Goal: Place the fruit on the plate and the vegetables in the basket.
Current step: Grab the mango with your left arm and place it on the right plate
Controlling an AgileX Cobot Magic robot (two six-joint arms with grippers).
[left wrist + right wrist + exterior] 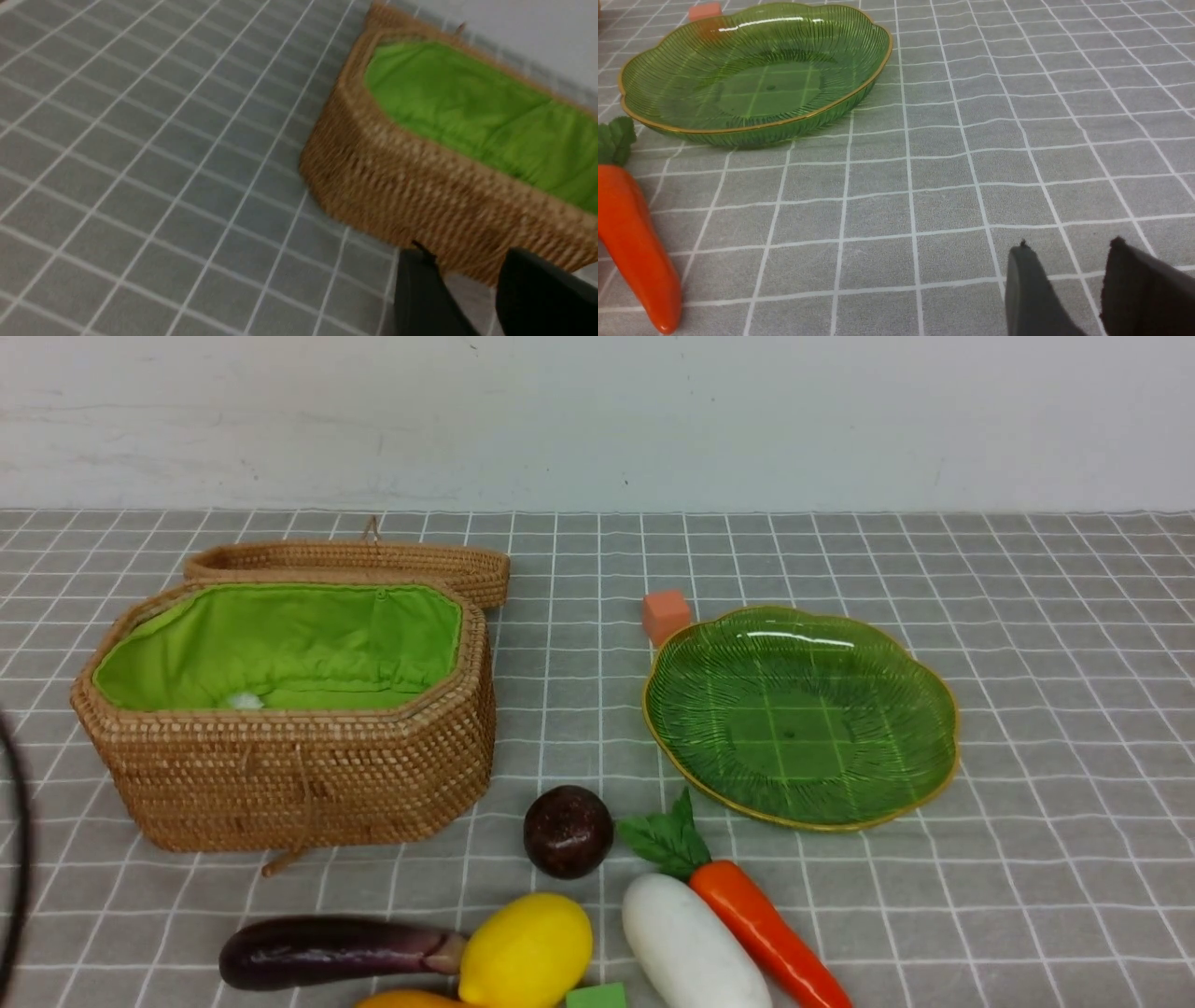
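The woven basket (299, 775) with green lining stands open at the left, its lid (355, 563) behind it. The green leaf plate (801, 717) lies empty at the right. Near the front edge lie the maroon ball (568, 832), lemon (527, 951), a sliver of mango (406, 1000), eggplant (327, 951), white radish (691, 943) and carrot (766, 924). My left gripper (467, 254) is open and empty beside the basket (420, 186). My right gripper (1069, 247) is open over bare cloth, right of the carrot (633, 242) and plate (752, 126).
A small orange cube (666, 615) sits behind the plate and a small green cube (597, 997) lies at the front edge between lemon and radish. A dark cable (17, 859) curves at the far left. A white wall closes the back of the grey checked cloth.
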